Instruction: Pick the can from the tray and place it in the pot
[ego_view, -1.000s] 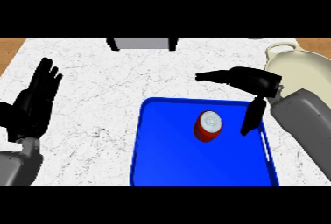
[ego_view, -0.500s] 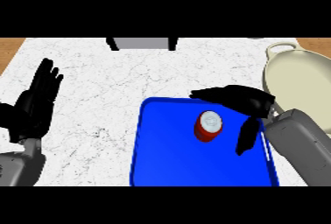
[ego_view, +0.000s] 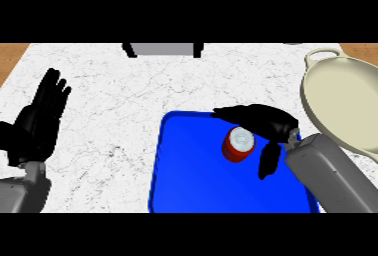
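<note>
White marbled worktop (ego_view: 133, 100) under me, blue tray (ego_view: 192, 185) nearest. On it the can (ego_view: 239, 145) stands upright, red-sided with a pale lid, long axis vertical. My right hand (ego_view: 264, 122) hangs just above and to its right, fingers arched over the far side, thumb hanging down to the can's right, not closed on it. It is far the nearer hand; my left hand (ego_view: 40, 122) rests open at the left edge. Further right lies the cream pot (ego_view: 339, 100).
</note>
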